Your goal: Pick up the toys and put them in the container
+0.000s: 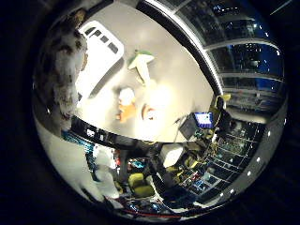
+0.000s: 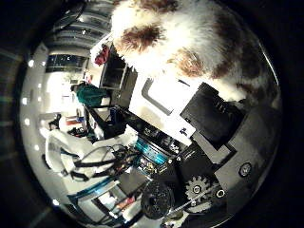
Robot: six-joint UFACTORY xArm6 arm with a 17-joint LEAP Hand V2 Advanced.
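Observation:
A brown and white plush toy (image 2: 180, 38) fills much of the right thumb side palm view, close against the palm. Black parts of my right hand (image 2: 214, 119) lie against it, and it is carried well above the table. Its fur also shows in the right little finger side palm view (image 1: 61, 66). Far below on the white table (image 1: 183, 80) stands a white slotted container (image 1: 98, 42). A green and white toy (image 1: 141, 62), an orange and white toy (image 1: 127, 99) and a small toy (image 1: 148, 112) lie on the table beside the container.
Beyond the table's edge stand a screen (image 1: 202, 119), desks with gear and yellow-green chairs (image 1: 141, 183). Dark windows (image 1: 239, 47) line the far side of the room. Shelves and equipment (image 2: 104, 104) show in the right thumb side palm view.

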